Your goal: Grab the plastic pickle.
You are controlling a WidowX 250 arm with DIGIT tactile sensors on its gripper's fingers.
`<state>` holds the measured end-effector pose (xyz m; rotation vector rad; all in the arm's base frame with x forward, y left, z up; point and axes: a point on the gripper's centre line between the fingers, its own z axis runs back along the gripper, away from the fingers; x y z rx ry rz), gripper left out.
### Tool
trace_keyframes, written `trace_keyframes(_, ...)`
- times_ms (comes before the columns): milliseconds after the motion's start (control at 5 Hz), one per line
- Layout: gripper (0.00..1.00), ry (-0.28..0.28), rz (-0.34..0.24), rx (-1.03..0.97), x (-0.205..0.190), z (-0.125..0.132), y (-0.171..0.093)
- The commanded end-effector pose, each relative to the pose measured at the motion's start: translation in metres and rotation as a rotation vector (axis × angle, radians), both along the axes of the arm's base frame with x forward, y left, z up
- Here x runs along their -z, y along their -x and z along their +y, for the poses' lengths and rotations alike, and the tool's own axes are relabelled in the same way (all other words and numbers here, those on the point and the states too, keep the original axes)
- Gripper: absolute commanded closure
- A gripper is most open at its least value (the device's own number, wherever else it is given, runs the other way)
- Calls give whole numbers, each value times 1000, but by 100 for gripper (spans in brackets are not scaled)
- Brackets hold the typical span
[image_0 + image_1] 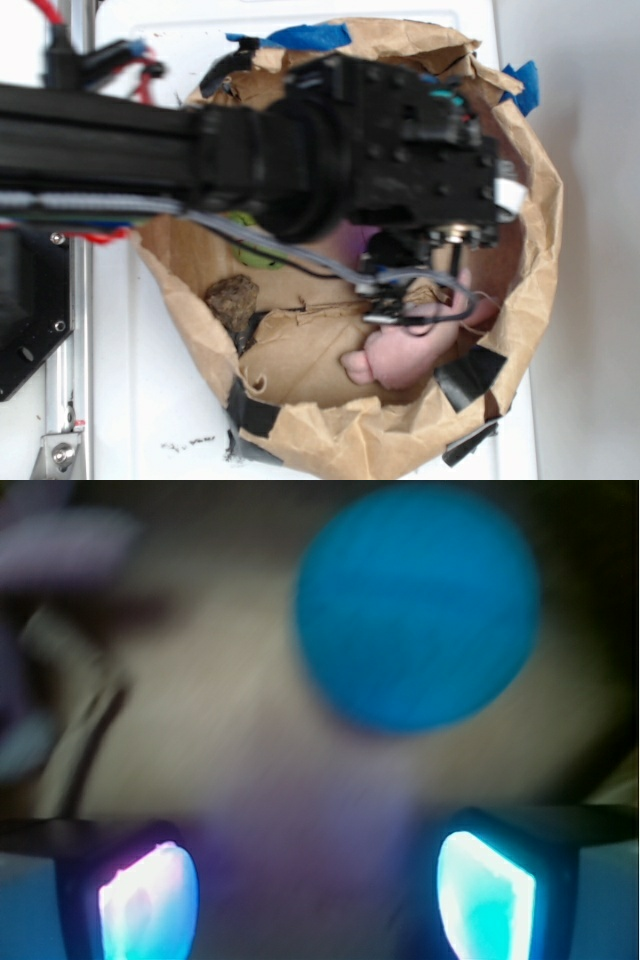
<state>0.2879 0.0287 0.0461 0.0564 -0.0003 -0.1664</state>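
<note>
The claw (315, 895) hangs released and empty inside the paper bag (520, 300), a blue ball (418, 608) just ahead of it, while the pickle cannot be made out for certain in either view, so its direction cannot be told.

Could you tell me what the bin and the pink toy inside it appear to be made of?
The bin looks like crumpled brown paper, matte and creased, patched with black and blue tape. The pink toy looks soft and rubbery or plush, with a rounded, dull surface; the blur leaves that open.
</note>
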Motion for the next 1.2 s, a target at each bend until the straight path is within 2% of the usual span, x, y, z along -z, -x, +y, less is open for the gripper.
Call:
trace_keyframes(0,0,49,-52,-90,-37,26,19)
trace_keyframes(200,0,82,-31,-232,-28,32,17)
trace_keyframes(400,0,94,-65,-259,-23,31,16)
trace_keyframes(800,0,53,-68,-215,-5,18,12)
trace_keyframes(1000,0,51,-127,-95,0,9,24)
